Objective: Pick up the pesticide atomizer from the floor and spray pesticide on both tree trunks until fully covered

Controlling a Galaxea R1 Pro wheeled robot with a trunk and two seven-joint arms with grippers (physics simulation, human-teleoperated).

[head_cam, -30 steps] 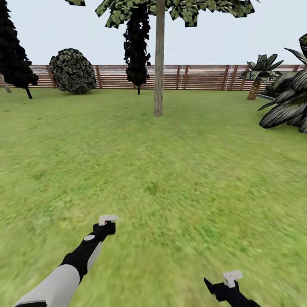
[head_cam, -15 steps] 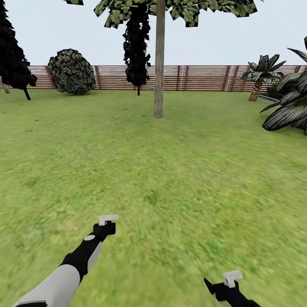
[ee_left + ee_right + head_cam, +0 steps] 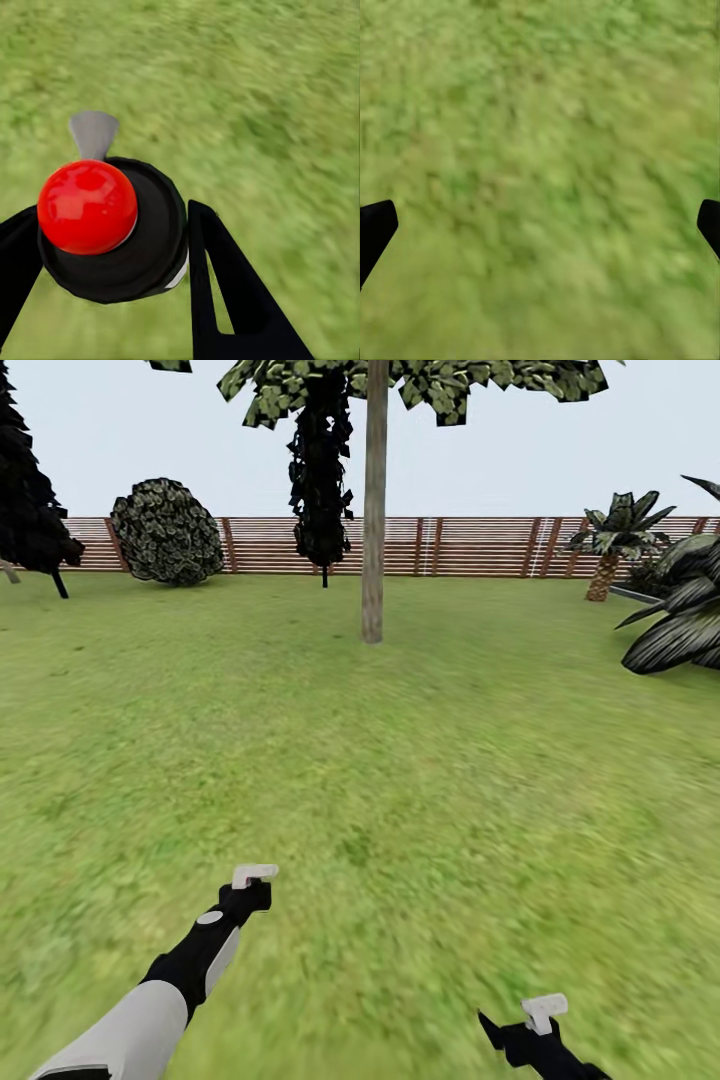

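Head view: grey-beige bare tree trunk (image 3: 373,510) upright on green grass lawn (image 3: 400,760), before brown slatted wooden fence (image 3: 470,545).
Left wrist: left gripper (image 3: 112,255) jaws clamp black red-topped pesticide atomizer (image 3: 112,225).
Right wrist: right gripper (image 3: 540,225) jaws spread wide, empty.

round bush (image 3: 167,532), slim dark cypress (image 3: 320,470), short palm (image 3: 612,540)

The head camera looks forward and slightly down over the lawn (image 3: 400,760) toward the tree trunk (image 3: 373,540) at 12 o'clock, while both wrist cameras look down at near grass, the ground all three views share.
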